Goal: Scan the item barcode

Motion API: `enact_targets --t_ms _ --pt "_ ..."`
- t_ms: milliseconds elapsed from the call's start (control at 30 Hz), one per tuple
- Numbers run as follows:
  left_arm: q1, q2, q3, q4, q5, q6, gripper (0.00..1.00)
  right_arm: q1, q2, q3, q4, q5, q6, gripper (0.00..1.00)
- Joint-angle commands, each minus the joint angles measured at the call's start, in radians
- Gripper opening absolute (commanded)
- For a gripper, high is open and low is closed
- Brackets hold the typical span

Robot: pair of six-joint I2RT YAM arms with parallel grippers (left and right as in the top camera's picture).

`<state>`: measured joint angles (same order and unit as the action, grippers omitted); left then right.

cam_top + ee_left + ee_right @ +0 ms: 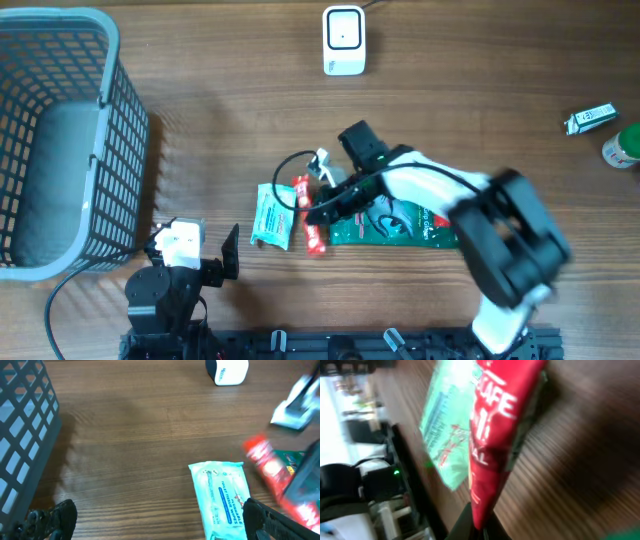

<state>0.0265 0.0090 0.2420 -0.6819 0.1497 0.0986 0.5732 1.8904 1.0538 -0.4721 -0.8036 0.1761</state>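
Basket: a grey grid-walled basket [60,140] stands at the table's far left, and I see its grey floor through the open top.
Scanner: a white barcode scanner [343,40] stands at the far edge, well apart from the packets.
Item: a red coffee sachet [310,215] sits mid-table, between a pale green wipes pack [270,215] and a dark green pouch [390,225], just left of the pouch.
Right gripper: the right gripper [320,208] is clenched on the red coffee sachet. My wrist view shows the sachet's lower end pinched between the fingers. I cannot tell whether it is off the wood.
Left gripper: the left gripper [155,510] is spread wide and grasps nothing, raised over the near edge with the wipes pack just ahead.
Far right: a small white packet [590,120] and a green-capped bottle [622,147] lie apart from everything else.
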Motion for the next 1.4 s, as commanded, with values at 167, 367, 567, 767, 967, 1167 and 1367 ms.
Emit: enact_targets --t_ms 167,367,567,767,967,1167,1367 --pt "0.004 -0.002 -0.007 0.003 -0.006 -0.01 1.0 0.129 -0.573 0.013 0.012 0.73 -0.231 0.05" --pt "0.004 -0.002 -0.007 0.003 -0.006 -0.01 1.0 0.221 -0.792 0.013 0.143 0.584 -0.665 0.05" --pt "0.004 -0.002 -0.007 0.003 -0.006 -0.01 1.0 0.222 -0.886 0.013 0.186 0.047 -1.498 0.04" --pt "0.004 -0.002 -0.007 0.003 -0.006 -0.01 1.0 0.222 -0.888 0.013 0.226 -0.14 -1.907 0.04" --pt "0.003 -0.002 -0.007 0.003 -0.006 -0.01 1.0 0.222 -0.898 0.013 0.225 -0.177 -2.232 0.04" --pt "0.004 -0.002 -0.007 0.003 -0.006 -0.01 1.0 0.221 -0.898 0.013 0.167 -0.155 -2.238 0.04" --pt "0.004 -0.002 -0.007 0.003 -0.006 -0.01 1.0 0.217 -0.861 0.013 0.111 -0.044 -1.565 0.04"
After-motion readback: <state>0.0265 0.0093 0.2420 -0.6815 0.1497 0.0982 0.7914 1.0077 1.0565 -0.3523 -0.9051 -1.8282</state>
